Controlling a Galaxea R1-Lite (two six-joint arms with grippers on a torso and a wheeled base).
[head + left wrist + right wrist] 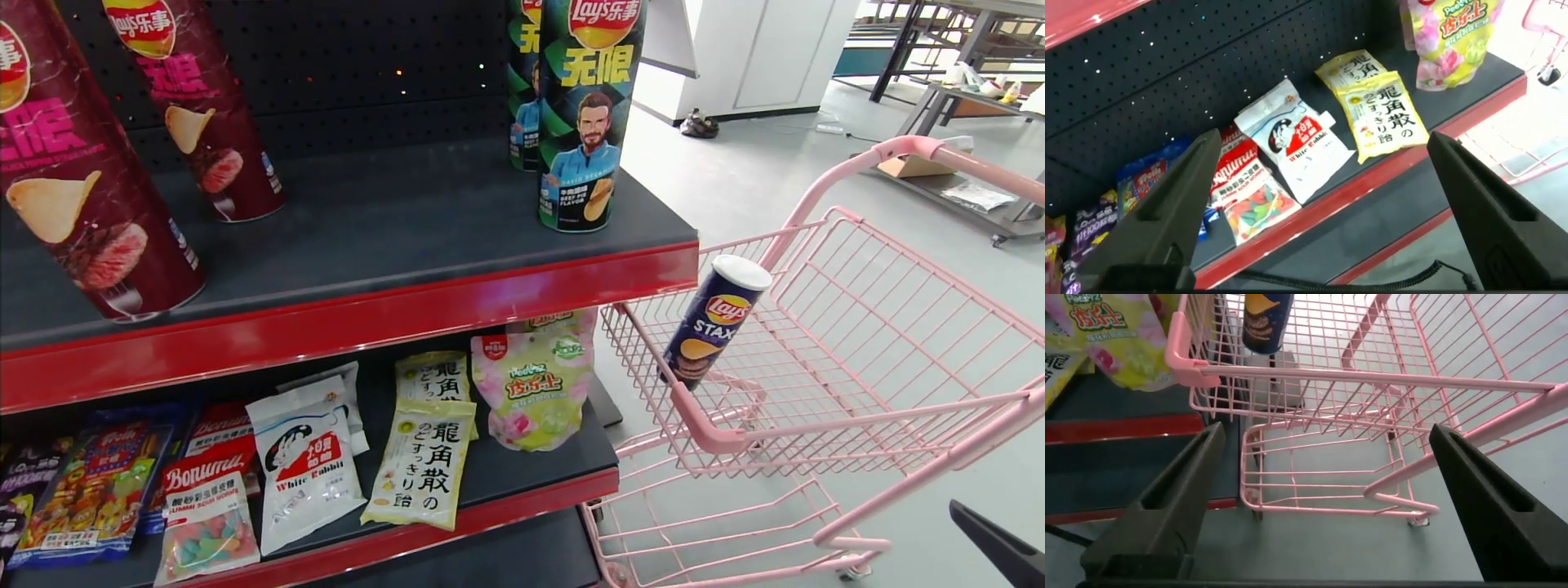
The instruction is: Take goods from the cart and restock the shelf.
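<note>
A dark blue chip can with a white lid leans in the front left corner of the pink cart, close to the shelf's end; its lower part appears in the right wrist view. My right gripper is open and empty, low in front of the cart, apart from the can. One of its dark fingers shows at the lower right of the head view. My left gripper is open and empty, facing the lower shelf's snack bags. The upper shelf has bare room in its middle.
Maroon chip cans stand on the upper shelf's left, green-black cans on its right end. The lower shelf holds a white candy bag, yellow bags, a pink-green bag and others. Open grey floor lies beyond the cart.
</note>
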